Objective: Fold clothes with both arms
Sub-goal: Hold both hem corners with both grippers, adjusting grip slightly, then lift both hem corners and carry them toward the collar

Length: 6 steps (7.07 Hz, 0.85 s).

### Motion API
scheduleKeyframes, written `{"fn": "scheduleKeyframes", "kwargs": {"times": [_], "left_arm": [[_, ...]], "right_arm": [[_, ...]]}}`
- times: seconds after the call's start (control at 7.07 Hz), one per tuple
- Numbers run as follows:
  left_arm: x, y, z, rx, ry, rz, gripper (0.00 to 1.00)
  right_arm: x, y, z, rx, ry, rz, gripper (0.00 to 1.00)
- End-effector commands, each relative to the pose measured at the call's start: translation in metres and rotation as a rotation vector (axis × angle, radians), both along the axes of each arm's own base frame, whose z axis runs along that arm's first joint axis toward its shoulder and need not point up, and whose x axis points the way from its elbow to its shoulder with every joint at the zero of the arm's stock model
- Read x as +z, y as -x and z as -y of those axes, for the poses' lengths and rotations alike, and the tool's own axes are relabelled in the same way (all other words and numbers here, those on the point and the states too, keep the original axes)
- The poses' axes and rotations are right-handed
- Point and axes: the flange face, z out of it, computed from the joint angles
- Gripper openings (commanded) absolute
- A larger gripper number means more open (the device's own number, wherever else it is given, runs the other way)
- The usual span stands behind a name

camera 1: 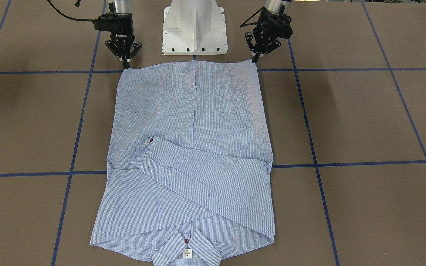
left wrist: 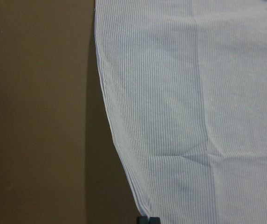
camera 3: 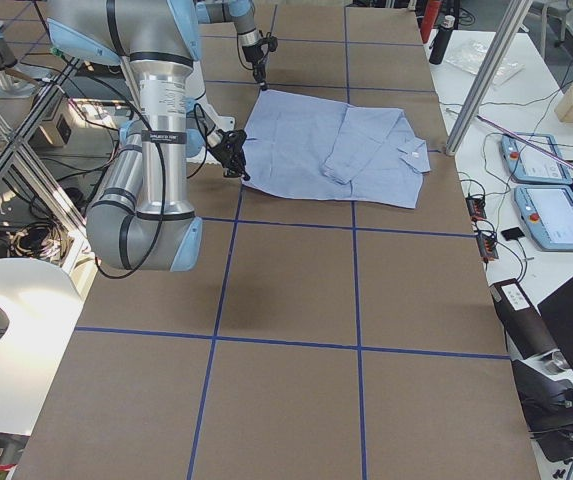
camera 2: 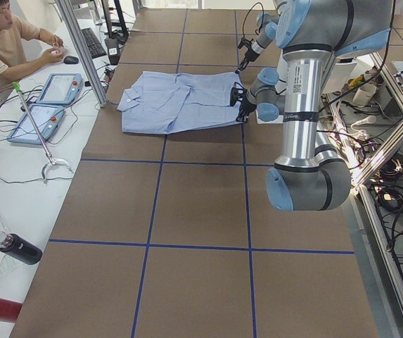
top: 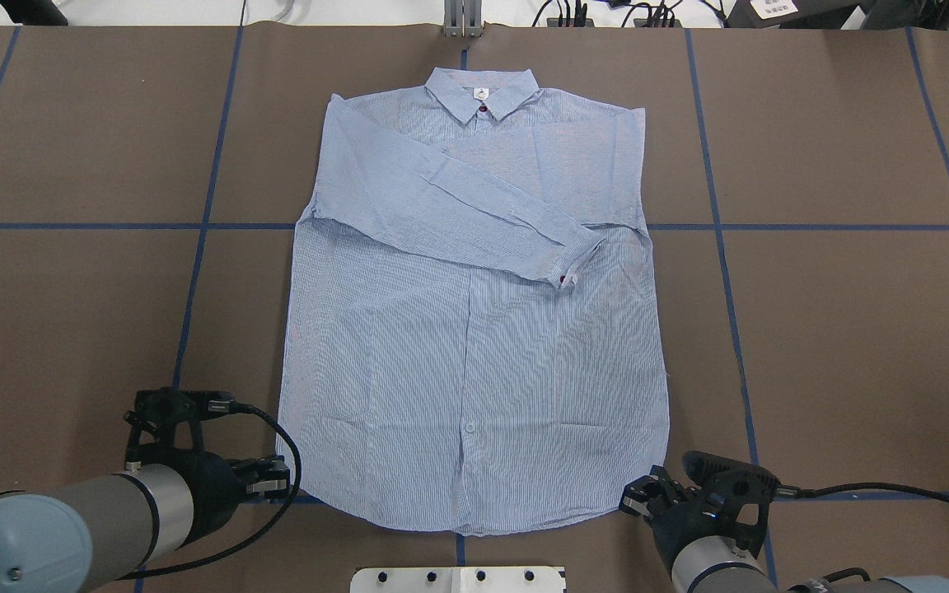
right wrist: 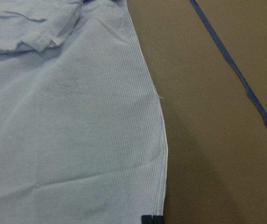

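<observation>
two-armed, stoops low beside the white base, pinches left gripper and right gripper shut on the two base-side hem corners of the striped shirt, spread flat and buttoned on the brown table, one sleeve slanted across the chest, collar farthest away.

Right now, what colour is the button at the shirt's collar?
The collar button is dark red, clearest in the exterior front-facing view.

shirt: flat on brown table;
left gripper: at shirt's hem corner near me;
right gripper: at shirt's other hem corner;
person: seated beyond shirt's collar end
</observation>
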Motion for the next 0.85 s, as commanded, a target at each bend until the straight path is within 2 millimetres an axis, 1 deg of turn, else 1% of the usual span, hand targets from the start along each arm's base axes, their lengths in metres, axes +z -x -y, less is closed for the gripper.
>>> {"fn": "scheduleKeyframes", "kwargs": {"times": [0.0,0.14,0.28,0.42,0.57,0.71], "left_arm": [[-0.071,0.081,-0.018,0.083,0.036,-0.074,0.00],[-0.092,0.112,-0.025,0.114,0.046,-0.111,0.00],[-0.106,0.135,-0.030,0.139,0.054,-0.143,0.00],[-0.109,0.149,-0.017,0.123,0.071,-0.150,0.00],[-0.109,0.157,-0.003,0.109,0.041,-0.128,0.00],[-0.099,0.151,0.019,0.067,0.009,-0.080,0.00]], "right_arm": [[-0.080,-0.076,0.001,-0.053,0.067,0.073,0.00],[-0.108,-0.100,-0.006,-0.096,0.096,0.093,0.00],[-0.132,-0.126,-0.008,-0.127,0.123,0.142,0.00],[-0.143,-0.131,0.001,-0.112,0.132,0.169,0.00],[-0.143,-0.137,0.015,-0.075,0.123,0.161,0.00],[-0.152,-0.137,0.023,-0.069,0.105,0.174,0.00]]}}
